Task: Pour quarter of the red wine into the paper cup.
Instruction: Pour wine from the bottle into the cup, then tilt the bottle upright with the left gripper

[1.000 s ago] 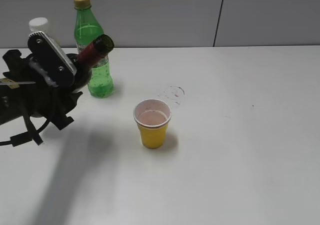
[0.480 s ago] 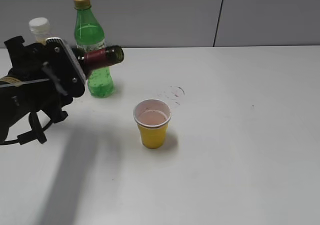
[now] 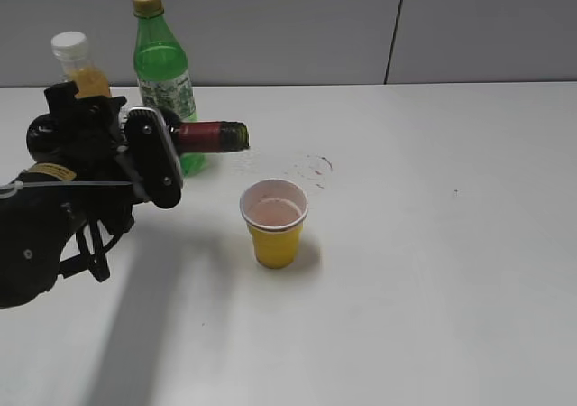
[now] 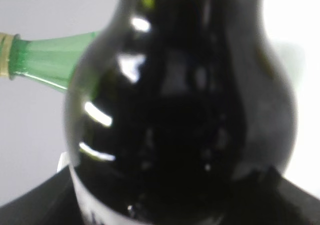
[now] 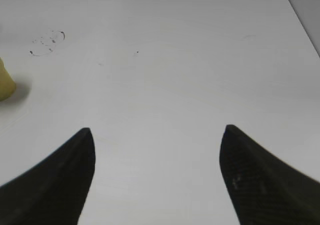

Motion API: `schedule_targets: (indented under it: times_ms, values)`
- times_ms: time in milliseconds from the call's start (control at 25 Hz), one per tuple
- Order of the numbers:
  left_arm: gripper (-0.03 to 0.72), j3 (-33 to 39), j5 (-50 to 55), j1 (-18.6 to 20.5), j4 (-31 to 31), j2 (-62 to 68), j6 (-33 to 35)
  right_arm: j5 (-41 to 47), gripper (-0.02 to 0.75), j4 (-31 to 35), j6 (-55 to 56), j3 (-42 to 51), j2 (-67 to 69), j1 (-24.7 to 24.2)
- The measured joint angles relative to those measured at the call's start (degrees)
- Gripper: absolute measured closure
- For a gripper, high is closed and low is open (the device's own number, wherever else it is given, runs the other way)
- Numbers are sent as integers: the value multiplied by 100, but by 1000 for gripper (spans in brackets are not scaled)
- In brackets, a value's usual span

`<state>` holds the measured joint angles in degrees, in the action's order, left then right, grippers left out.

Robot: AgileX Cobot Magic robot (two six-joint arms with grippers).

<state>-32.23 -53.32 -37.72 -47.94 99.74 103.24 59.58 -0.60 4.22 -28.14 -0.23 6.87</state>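
Note:
My left gripper point(image 3: 149, 158) is shut on the dark red wine bottle point(image 3: 209, 136), which lies about level with its mouth pointing right, a little left of and above the yellow paper cup point(image 3: 275, 223). The cup stands upright on the table with no wine poured into it yet. In the left wrist view the dark bottle body point(image 4: 185, 105) fills the frame and hides the jaws. My right gripper point(image 5: 157, 135) is open and empty over bare table; the cup's edge point(image 5: 6, 82) shows at the far left of its view. The right arm does not show in the exterior view.
A green plastic bottle point(image 3: 162, 68) and an orange juice bottle with a white cap point(image 3: 77, 63) stand behind my left arm at the back left; the green one also shows in the left wrist view point(image 4: 47, 60). A faint ring stain point(image 3: 311, 167) marks the table behind the cup.
My left gripper has tipped the wine bottle from slanting upward to about level. The cup has not moved.

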Motion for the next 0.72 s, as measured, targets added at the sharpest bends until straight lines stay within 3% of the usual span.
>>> schedule_targets:
  times_ms: [720]
  values:
    - [140,-252,-74,-13,-81,481,940,2,152,0,0,0,0,0]
